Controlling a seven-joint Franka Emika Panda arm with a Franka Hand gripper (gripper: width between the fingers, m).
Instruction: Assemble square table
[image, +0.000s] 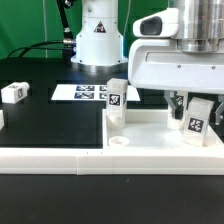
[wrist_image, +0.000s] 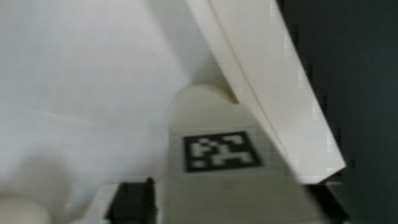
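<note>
Gripper (wrist_image: 222, 203): two dark fingers (wrist_image: 135, 202) straddle a tagged leg (wrist_image: 219, 150), one on each side. The tag face lies between them in the wrist view. Little gap shows on either side, but I cannot tell whether the pads bear on it.

The tagged leg appears to lean on the square slab (image: 150, 128), toward the exterior view's right. In the wrist view it sits close against the raised rim (wrist_image: 267, 80); touching or just beside, I can't say.

The slab lies flat on the dark desk (image: 50, 125), recessed face up. One open corner hole (image: 120, 143) is visible at the near corner, on the exterior view's left. A second leg (image: 117, 95) stands upright at the far corner on that side; whether it is seated I can't judge. A third leg (image: 13, 93) lies loose on the desk, well apart from the slab. The marker board (image: 85, 92) lies flat behind, and a long white border bar (image: 60, 158) runs along the front.

Step in hand, as I judge it: fitting a leg at the slab's near right corner.

The next move calls for a firm, square clamp on the leg. Then straighten the leg, turn it in place at its corner, and let go. The risk is the leg staying tilted or catching the rim.
</note>
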